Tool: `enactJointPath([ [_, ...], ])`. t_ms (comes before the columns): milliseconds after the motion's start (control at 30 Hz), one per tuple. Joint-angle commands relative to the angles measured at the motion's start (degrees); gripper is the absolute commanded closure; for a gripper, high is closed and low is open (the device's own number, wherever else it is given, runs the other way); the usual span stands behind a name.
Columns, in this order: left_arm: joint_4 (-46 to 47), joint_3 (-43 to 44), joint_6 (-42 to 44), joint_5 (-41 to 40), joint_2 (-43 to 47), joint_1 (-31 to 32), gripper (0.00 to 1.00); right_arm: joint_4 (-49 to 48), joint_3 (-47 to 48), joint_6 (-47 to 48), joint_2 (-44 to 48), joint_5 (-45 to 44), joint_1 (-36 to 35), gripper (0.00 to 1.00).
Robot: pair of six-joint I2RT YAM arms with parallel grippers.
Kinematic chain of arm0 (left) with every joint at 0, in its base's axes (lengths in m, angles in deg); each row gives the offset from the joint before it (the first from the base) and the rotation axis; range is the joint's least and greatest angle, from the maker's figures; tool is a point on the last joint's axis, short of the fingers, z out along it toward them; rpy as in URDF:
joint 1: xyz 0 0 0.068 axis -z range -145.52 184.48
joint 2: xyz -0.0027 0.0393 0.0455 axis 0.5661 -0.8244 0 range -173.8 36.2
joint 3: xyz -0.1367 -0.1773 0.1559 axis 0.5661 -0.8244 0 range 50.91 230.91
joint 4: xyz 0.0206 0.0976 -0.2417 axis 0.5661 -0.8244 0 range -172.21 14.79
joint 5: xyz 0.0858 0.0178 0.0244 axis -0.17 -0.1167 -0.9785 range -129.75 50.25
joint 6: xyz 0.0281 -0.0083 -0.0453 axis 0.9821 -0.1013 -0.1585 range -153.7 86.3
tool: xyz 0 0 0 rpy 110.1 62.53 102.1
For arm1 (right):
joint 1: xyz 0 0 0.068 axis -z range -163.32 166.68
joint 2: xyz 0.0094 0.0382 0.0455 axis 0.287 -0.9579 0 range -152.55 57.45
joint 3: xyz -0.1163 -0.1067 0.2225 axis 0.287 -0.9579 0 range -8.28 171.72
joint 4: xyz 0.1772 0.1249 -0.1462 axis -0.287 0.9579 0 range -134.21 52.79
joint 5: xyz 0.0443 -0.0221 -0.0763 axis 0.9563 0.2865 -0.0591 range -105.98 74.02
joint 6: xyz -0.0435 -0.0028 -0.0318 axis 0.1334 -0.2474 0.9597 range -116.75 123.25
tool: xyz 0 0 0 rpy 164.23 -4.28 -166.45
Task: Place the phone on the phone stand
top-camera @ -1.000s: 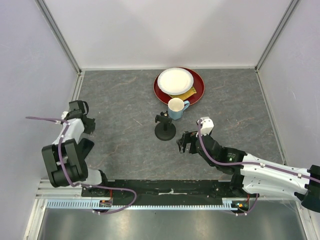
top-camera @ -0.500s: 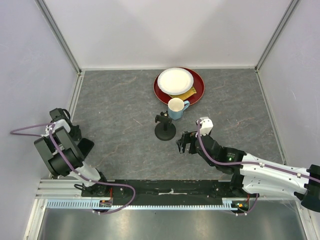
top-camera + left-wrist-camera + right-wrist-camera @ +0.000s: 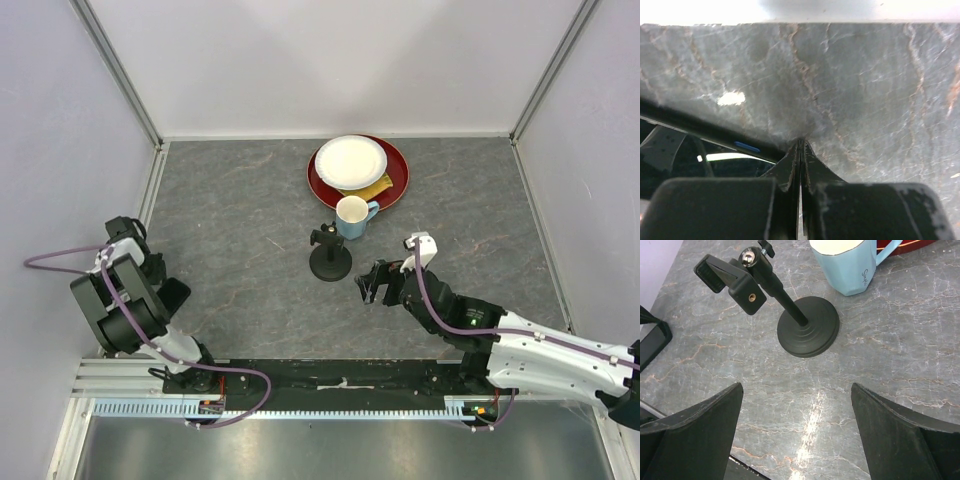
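The phone stand stands mid-table with its disc base, post and clamp head; the right wrist view shows it just ahead of me. My right gripper is open and empty, a short way right of the stand's base, and its fingers frame bare table. A flat black slab, apparently the phone, lies on the table by the left arm and shows at the left edge of the right wrist view. My left gripper is shut and empty, folded back beside it; its fingertips point at the table.
A blue mug stands just behind the stand, to its right. Behind it is a red plate with a white plate and a yellow item on it. Walls close three sides. A black rail runs along the near edge.
The left arm has shifted slightly and come a little lower at the left edge. The right wrist has risen slightly. Stand and slab have not moved.
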Motion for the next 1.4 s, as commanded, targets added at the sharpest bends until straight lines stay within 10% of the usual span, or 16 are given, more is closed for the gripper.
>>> enactJointPath([
  [0, -6.3, -0.4, -2.2, -6.0, 3.3, 0.7, 0.98, 0.0, -0.9, -0.6, 2.1, -0.7, 0.0, 0.04],
  [533, -4.7, -11.5, 1.6, -2.3, 14.5, 0.5, 0.97, 1.6, -2.4, 0.4, 5.9, -2.0, 0.1, 0.04],
  [733, -7.6, -13.2, 1.3, -1.7, 21.6, -0.7, 0.60, 1.6, -2.3, 0.9, 5.4, -1.6, 0.0, 0.03],
  [867, -10.4, -12.4, 0.7, -3.3, 26.1, -1.7, 0.05, 1.8, -1.9, 1.5, 5.2, -1.2, 0.0, 0.03],
  [1367, -19.5, -9.7, -1.2, -12.3, 32.8, -2.4, 0.00, 1.8, -1.7, 2.6, 4.6, -0.7, 0.1, 0.03],
])
